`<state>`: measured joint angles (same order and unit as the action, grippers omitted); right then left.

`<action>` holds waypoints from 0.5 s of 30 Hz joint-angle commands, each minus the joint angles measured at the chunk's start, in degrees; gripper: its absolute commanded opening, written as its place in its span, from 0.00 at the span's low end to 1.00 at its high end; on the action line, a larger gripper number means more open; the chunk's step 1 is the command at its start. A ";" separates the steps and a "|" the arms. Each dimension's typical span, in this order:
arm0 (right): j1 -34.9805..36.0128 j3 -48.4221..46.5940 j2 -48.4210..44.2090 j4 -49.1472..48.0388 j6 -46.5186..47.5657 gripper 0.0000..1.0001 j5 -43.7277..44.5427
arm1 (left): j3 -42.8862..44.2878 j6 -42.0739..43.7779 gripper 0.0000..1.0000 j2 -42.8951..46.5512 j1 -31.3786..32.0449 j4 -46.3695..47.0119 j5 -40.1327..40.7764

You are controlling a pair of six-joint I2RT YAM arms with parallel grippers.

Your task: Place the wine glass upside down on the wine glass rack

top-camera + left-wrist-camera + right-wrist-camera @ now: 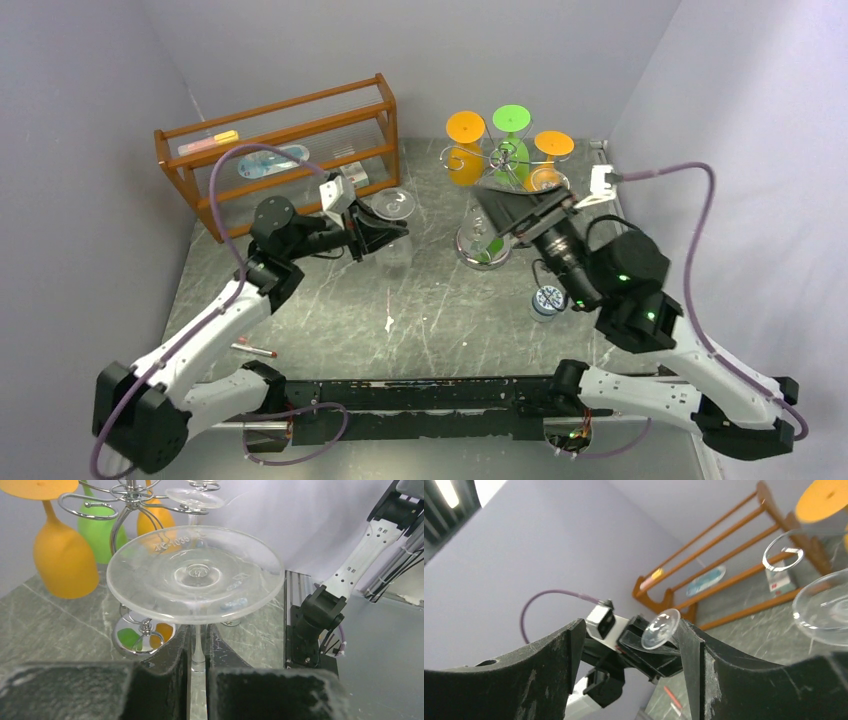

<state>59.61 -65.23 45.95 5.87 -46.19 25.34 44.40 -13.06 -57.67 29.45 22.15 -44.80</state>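
Left gripper (pixel 199 652) is clamped on the stem of the clear wine glass (pixel 195 575), foot disc up, over the table (pixel 400 320). Glass is left of the wine glass rack (pixel 500 160), apart from it, not hung. Right gripper (pixel 631 630) is right by the rack, fingers spread, nothing between them. Orange and green glasses (pixel 62 560) hang on the rack.
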 commanded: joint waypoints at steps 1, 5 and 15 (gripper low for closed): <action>-0.05 0.79 -5.24 0.49 6.28 0.71 9.66 | 3.84 -3.13 0.05 -6.73 0.01 13.91 -4.45; -0.07 2.03 -8.50 -0.50 7.67 0.71 11.07 | 7.99 -4.78 0.05 -14.83 0.46 21.34 -7.42; 0.01 1.51 -9.99 0.57 7.63 0.70 10.85 | 21.75 -5.02 0.05 -32.06 3.71 24.92 -7.28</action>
<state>59.61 -64.36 36.40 5.87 -39.11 34.15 61.45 -18.55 -86.30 31.44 40.36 -50.76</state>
